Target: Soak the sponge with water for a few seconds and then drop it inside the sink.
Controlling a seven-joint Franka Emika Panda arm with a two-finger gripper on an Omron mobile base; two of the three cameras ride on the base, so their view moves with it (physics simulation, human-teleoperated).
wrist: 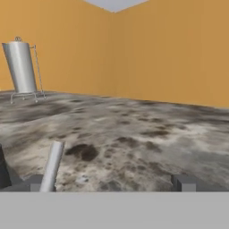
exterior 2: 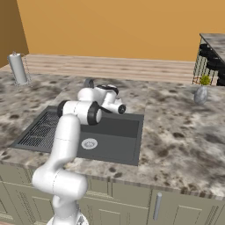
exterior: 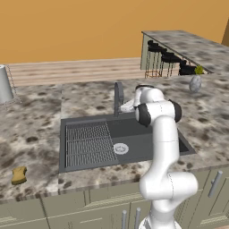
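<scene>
The sponge [exterior: 19,174], a small yellow-orange block, lies on the counter near the front edge, left of the sink [exterior: 134,132] [exterior 2: 118,132]. The dark basin holds a ribbed grate [exterior: 87,143] and a round white drain [exterior: 120,148] [exterior 2: 89,143]. My gripper [exterior: 126,107] [wrist: 109,185] hovers at the sink's back edge, right beside the grey faucet [exterior: 118,96] [exterior 2: 89,82], far from the sponge. It is open with nothing between its fingertips. A grey faucet lever [wrist: 53,165] rises just inside the left fingertip [wrist: 36,182]. The water is out of view.
A tall silver cylinder in a wire stand [exterior: 4,85] [exterior 2: 17,68] [wrist: 21,67] stands at the counter's far left. A grey vase with a small plant [exterior: 195,82] [exterior 2: 201,93] sits at the right. Black bar stools [exterior: 165,58] line an island behind.
</scene>
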